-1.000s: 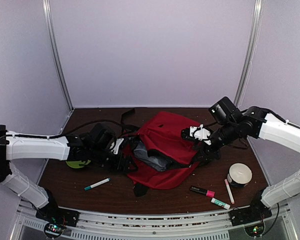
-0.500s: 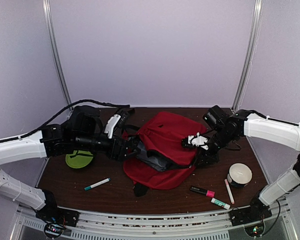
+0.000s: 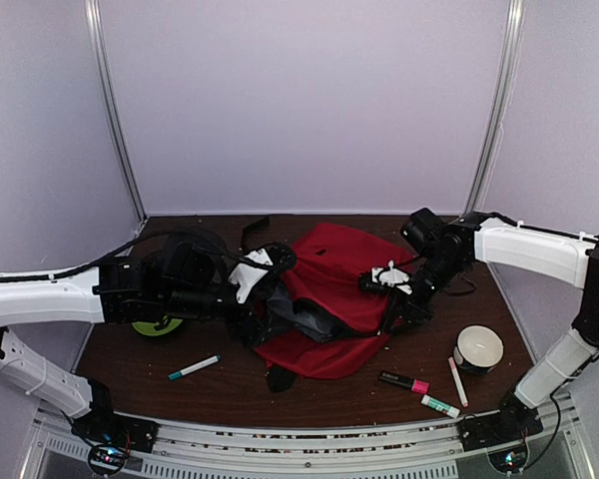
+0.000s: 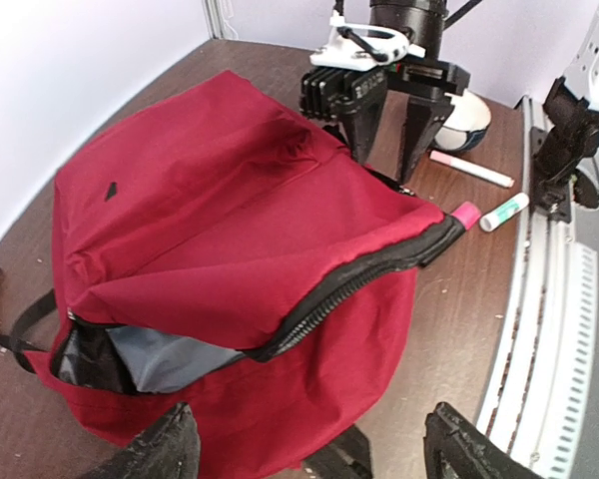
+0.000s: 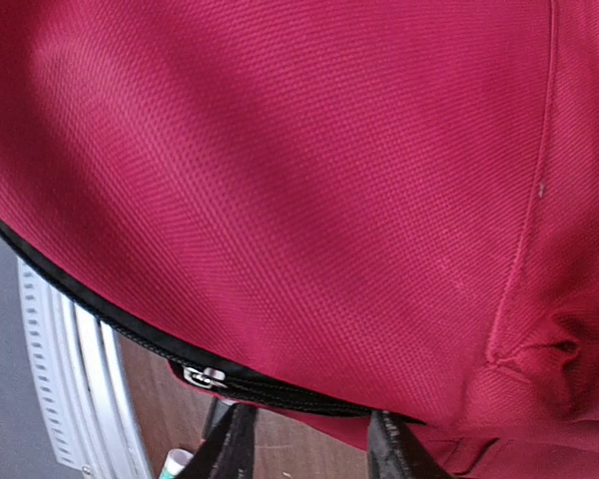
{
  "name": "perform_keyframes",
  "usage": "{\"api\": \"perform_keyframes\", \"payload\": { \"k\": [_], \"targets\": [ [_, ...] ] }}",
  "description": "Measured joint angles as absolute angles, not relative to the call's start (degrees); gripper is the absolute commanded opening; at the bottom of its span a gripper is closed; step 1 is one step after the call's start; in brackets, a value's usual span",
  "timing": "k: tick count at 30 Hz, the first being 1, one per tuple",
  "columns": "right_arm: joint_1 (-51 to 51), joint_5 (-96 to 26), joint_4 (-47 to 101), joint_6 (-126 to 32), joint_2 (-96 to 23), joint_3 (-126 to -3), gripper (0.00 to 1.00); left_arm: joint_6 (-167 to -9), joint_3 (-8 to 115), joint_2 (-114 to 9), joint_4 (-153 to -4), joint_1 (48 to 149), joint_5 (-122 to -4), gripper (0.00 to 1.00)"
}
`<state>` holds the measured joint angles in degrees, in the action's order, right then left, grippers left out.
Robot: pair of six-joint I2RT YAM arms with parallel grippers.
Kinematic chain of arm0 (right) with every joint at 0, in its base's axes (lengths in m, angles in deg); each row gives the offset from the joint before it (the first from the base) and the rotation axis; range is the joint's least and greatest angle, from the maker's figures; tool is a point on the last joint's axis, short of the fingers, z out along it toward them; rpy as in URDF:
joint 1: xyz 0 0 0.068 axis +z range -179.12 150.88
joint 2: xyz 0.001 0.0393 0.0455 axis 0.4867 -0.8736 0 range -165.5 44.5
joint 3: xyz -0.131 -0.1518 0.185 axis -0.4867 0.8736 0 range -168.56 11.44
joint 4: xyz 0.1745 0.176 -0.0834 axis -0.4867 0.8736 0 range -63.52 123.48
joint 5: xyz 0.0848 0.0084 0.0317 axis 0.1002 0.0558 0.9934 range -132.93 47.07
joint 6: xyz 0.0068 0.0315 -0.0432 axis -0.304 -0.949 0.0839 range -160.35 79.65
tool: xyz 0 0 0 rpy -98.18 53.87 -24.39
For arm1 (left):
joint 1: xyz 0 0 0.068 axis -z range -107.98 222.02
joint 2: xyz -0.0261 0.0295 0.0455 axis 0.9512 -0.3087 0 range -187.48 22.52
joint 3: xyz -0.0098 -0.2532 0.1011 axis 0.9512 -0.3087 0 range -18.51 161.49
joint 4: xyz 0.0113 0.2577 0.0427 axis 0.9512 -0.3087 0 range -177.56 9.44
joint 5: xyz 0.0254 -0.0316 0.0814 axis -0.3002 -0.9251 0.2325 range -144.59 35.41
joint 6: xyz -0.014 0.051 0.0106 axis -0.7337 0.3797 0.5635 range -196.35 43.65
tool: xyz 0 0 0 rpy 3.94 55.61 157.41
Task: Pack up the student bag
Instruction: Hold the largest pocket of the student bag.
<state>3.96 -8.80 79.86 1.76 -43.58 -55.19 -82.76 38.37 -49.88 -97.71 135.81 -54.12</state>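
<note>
Mid-counter [image 3: 130, 354], the red student bag [image 3: 329, 264] looks ready to have its mouth opened for packing.
Its zip gapes partly over grey lining. The left pincer [image 4: 314, 451] is spread wide just beside the bag's open end; the right pincer [image 4: 389, 163] straddles the zip's far end, fingers apart, grip unclear. The next move likely calls for lifting the flap wider.

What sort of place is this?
Probably a robot lab booth: plain panel walls on metal posts, two arms bolted to a rail, staged props like a bag and markers on the table.
</note>
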Motion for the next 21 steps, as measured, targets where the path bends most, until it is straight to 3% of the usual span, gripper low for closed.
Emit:
{"api": "perform_keyframes", "payload": {
  "k": [4,8,14,17,21],
  "targets": [
    [3.91,-6.85,81.28,3.05,-44.91,-55.94,0.26,-79.55,38.46,-50.93,-97.71,135.83,-51.44,0.80],
    [3.89,-4.77,83.12,3.42,-45.17,-56.16,0.40,-78.15,38.61,-52.86,-97.53,135.85,-50.15,0.80],
    [3.80,-3.24,83.01,0.91,-45.17,-56.13,0.48,-77.87,38.61,-53.42,-96.83,136.03,-50.34,0.80],
    [3.50,-3.13,81.65,-1.69,-45.28,-56.16,0.45,-77.89,38.61,-53.42,-96.40,136.53,-50.80,0.79],
    [3.37,-3.03,79.99,-4.47,-46.35,-56.16,0.29,-77.89,38.61,-53.45,-95.85,137.34,-50.98,0.79]
  ]
}}
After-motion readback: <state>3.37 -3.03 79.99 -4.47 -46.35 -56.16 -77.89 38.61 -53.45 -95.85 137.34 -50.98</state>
